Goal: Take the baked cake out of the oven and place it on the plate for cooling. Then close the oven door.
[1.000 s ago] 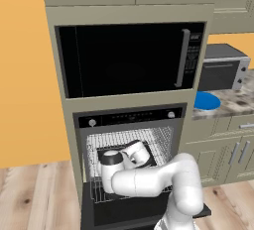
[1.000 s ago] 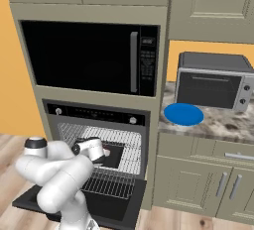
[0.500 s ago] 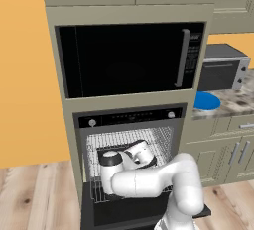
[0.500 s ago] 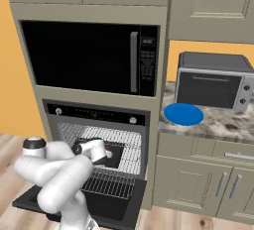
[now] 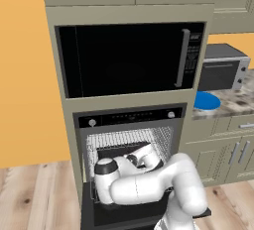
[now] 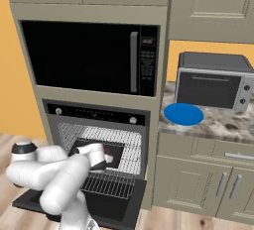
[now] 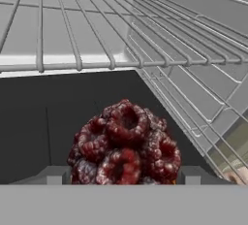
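The baked cake (image 7: 125, 144), a dark red lump that looks like raspberries, rests on a dark tray (image 7: 48, 112) inside the oven (image 5: 129, 120). My gripper (image 7: 123, 176) reaches into the oven cavity, and both fingertips (image 7: 55, 175) press against the cake's sides, shut on it. From the right base view the gripper (image 6: 101, 157) sits over the tray at rack height. The oven door (image 6: 119, 206) hangs open, folded down below the arm. The blue plate (image 6: 183, 113) lies on the counter to the right of the oven, also seen as the plate (image 5: 206, 100) in the left base view.
A wire rack (image 7: 97, 25) spans the cavity just above the tray. The black microwave (image 5: 129, 58) sits above the oven. A silver toaster oven (image 6: 213, 87) stands on the stone counter (image 6: 228, 125) behind the plate. Cabinet doors (image 6: 198, 189) are below the counter.
The hand has slid a little further right and back toward the oven's opening. The fingers have come in against the cake's sides.
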Tool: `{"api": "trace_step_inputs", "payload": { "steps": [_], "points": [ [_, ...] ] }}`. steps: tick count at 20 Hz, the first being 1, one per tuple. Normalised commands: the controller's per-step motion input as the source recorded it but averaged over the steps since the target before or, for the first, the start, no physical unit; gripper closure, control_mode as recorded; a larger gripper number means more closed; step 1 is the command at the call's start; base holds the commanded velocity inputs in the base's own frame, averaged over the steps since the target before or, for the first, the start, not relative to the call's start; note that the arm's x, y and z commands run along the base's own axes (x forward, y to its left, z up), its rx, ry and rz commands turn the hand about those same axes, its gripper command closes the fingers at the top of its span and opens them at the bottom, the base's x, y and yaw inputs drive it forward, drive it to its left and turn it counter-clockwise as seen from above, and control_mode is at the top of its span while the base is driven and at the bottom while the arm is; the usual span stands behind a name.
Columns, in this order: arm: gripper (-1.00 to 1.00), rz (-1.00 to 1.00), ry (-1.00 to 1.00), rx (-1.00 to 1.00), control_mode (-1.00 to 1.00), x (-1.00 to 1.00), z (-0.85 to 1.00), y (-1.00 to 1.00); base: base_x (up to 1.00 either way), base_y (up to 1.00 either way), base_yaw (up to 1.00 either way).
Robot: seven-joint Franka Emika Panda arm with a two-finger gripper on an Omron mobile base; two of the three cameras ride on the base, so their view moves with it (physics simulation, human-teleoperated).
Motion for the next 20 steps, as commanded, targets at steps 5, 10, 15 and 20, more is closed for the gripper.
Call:
{"api": "trace_step_inputs", "payload": {
  "steps": [5,10,15,20],
  "points": [
    [1.00,0.00,0.02,0.00,-1.00,-0.59,0.18,-0.11,0.00,0.00,0.00],
    [1.00,0.00,0.00,0.00,-1.00,-0.53,0.02,-0.03,0.00,0.00,0.00],
    [1.00,0.00,0.01,0.00,-1.00,-0.29,0.08,0.00,0.00,0.00,0.00],
    [1.00,0.00,0.01,0.00,-1.00,-0.15,0.16,0.00,0.00,0.00,0.00]
  ]
}}
